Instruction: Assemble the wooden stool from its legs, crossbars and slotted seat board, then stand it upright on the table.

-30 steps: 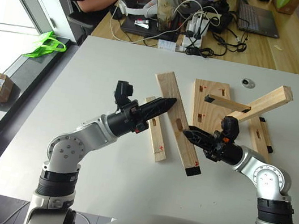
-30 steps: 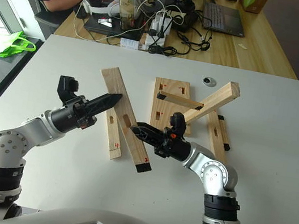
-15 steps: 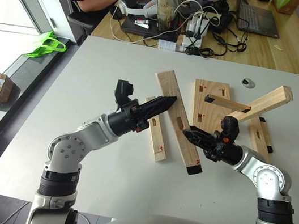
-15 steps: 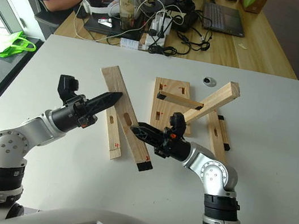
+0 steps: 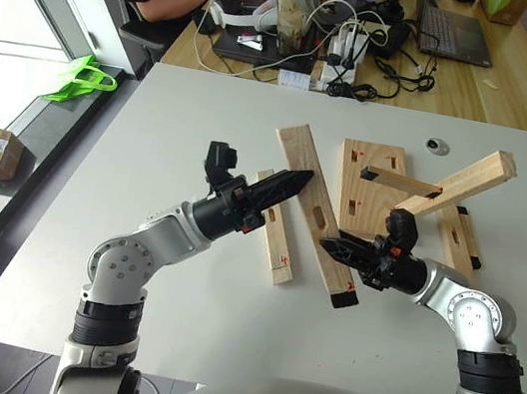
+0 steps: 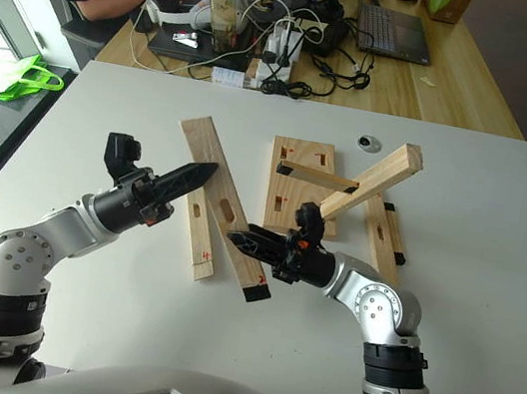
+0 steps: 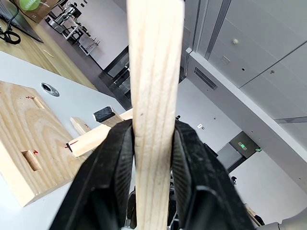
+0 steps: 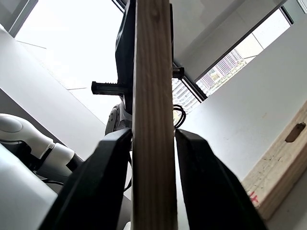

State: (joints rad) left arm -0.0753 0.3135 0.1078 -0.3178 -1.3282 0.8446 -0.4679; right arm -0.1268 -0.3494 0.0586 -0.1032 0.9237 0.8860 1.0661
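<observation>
Two sets of jaws are clenching on one piece: the left gripper (image 5: 294, 179) and the right gripper (image 5: 328, 245) are both clamping the long slotted plank (image 5: 300, 151). In each wrist view the wood is standing edge-on, with a black finger (image 7: 114, 167) pressing on either side. The left gripper is taking the plank towards its far end. The right gripper is taking it nearer the black-capped end, close to the robot.

The plank is being held diagonally above the white table (image 5: 152, 138). It is clear of the surface.

- Shorter plank (image 5: 278, 250): lying just beside it, under the left gripper.
- Seat board (image 5: 383, 158): lying flat on the right, with its slots showing.
- Thin crossbar (image 5: 403, 182): resting across the seat board.
- Thick leg (image 5: 474, 177): angling away from the seat board.

Over the last second the right gripper has been dipping a little towards the robot. The plank's capped end has been swinging slightly with it, while the left gripper is barely shifting. This is probably a two-handed re-aiming of the plank, not a joining move. The plank is not yet mated to anything, so the assembly looks to be at an early stage.

Red hand-drawn marks are showing on the wood. The one near the shorter plank's near end looks like a 4. The one on the long plank looks like a 2, and those on the seat board are too small to read.
</observation>
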